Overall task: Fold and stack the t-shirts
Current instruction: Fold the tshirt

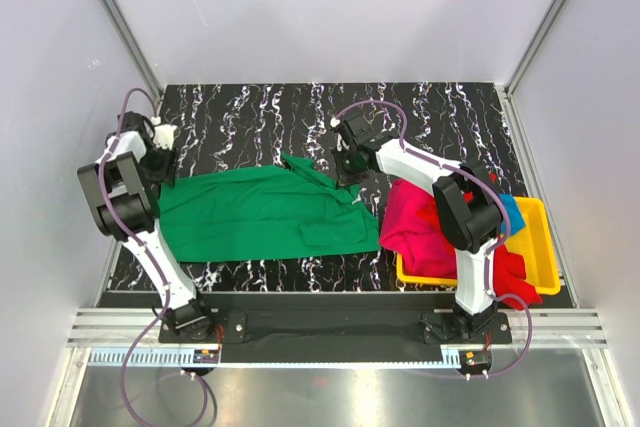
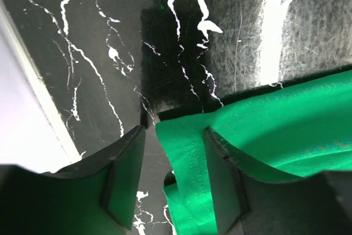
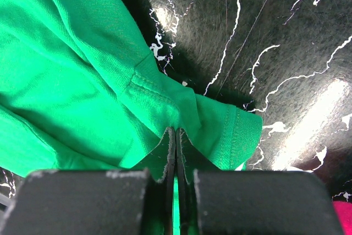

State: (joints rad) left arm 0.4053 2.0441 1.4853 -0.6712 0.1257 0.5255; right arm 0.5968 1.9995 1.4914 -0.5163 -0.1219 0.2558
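Where the green shirt lay: spread across the middle of the table, rumpled at its right end.
Left gripper: jaws wide apart, a corner hem lying between them, not pinched.
Right gripper: clamped on the shoulder, near the collar.
Red and pink shirts: heaped over the yellow tray, just beside the green one.
Risk: had the right arm lifted before the left closed, the cloth would probably have dragged lopsided and bunched; the thin shoulder pinch might also have slipped.
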